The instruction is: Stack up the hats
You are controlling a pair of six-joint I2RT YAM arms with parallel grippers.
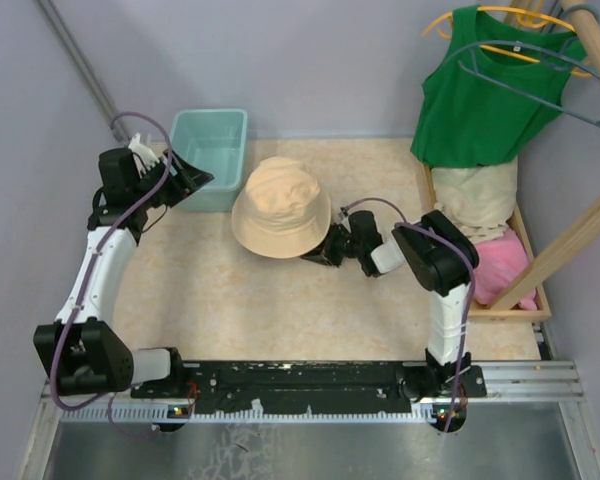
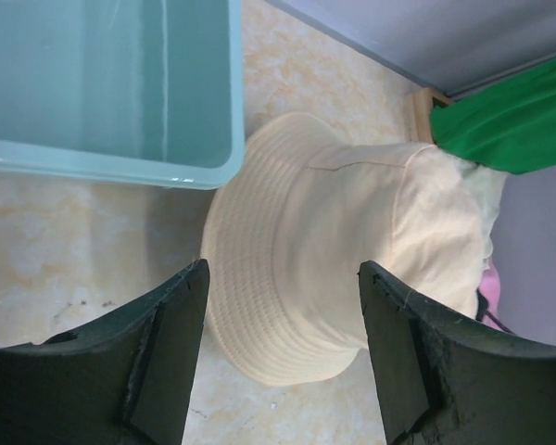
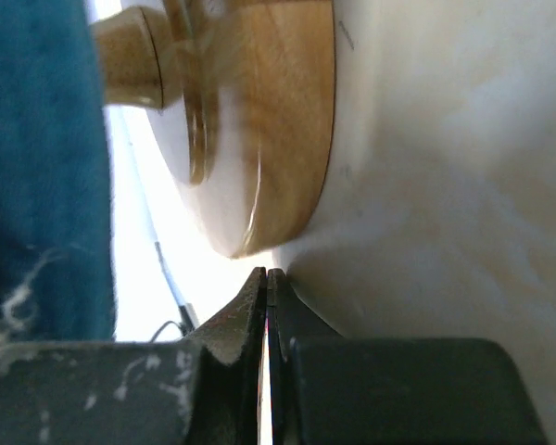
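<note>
The beige hat (image 1: 280, 205) sits crown up in the middle of the table, and the left wrist view shows it (image 2: 352, 250) ahead of the fingers. My left gripper (image 1: 202, 182) is open and empty beside the teal basket, left of the hat, its jaws wide apart (image 2: 283, 269). My right gripper (image 1: 315, 255) is shut at the hat's near right brim. Its jaws (image 3: 267, 273) meet with nothing seen between them, and the pale table top is close by the fingertips. Blue fabric (image 3: 37, 167) fills that view's left edge. A pink hat (image 1: 500, 265) lies in the wooden tray. The dark red hat is out of view.
A teal plastic basket (image 1: 208, 114) stands at the back left, its rim close in the left wrist view (image 2: 111, 169). A wooden tray (image 1: 520, 312) on the right holds a beige cloth (image 1: 475, 195). A green tank top (image 1: 485, 95) hangs above it. A blurred wooden disc (image 3: 278, 120) shows beside the hat.
</note>
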